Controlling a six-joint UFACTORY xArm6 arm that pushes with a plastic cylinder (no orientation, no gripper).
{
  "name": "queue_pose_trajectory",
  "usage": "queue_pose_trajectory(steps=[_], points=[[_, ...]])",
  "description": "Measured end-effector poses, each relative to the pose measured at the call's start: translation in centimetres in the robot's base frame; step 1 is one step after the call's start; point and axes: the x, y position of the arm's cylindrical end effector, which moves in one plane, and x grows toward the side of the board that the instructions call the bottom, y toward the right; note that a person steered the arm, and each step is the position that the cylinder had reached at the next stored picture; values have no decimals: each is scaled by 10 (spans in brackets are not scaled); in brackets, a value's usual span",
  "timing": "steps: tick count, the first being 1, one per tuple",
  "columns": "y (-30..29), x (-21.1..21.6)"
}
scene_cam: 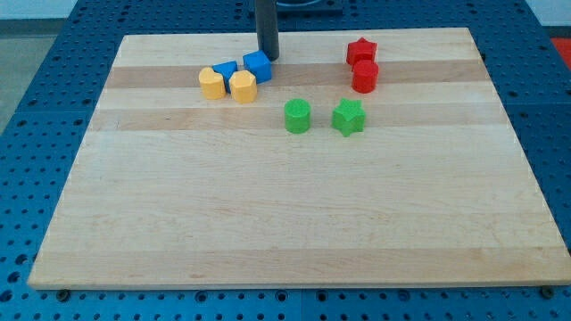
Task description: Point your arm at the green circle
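Eight blocks on board: tip [268, 57] sat at the view's top, touching or just beside the blue cube [258, 66].
Risk 1: straight run toward the green circle [297, 116] could at most have brushed the blue cube's side, since it lay just left of that line.
Risk 2: yellow block [243, 86] sat just below the blue cube; a wide swing to the view's left could have clipped it or the second yellow [211, 83].
Risk 3: overshoot would have knocked the circle itself, or nudged the green star [349, 117] just beside it.
Target look: short upright green cylinder, flat round top, standing clear.
Target place: mid-board, upper half, left of the green star, well apart from the tip.
Hand: no gripper, bare rod, nothing held.
Reds: star [361, 50] and round block [365, 77] off to the view's right, out of the path.
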Motion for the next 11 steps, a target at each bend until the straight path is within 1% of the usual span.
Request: queue_pose_trajectory(steps=[3, 4, 5, 6, 9, 10, 11], points=[[-18, 3], [1, 5], [44, 22], [36, 76], [28, 96], [7, 113], [19, 131]])
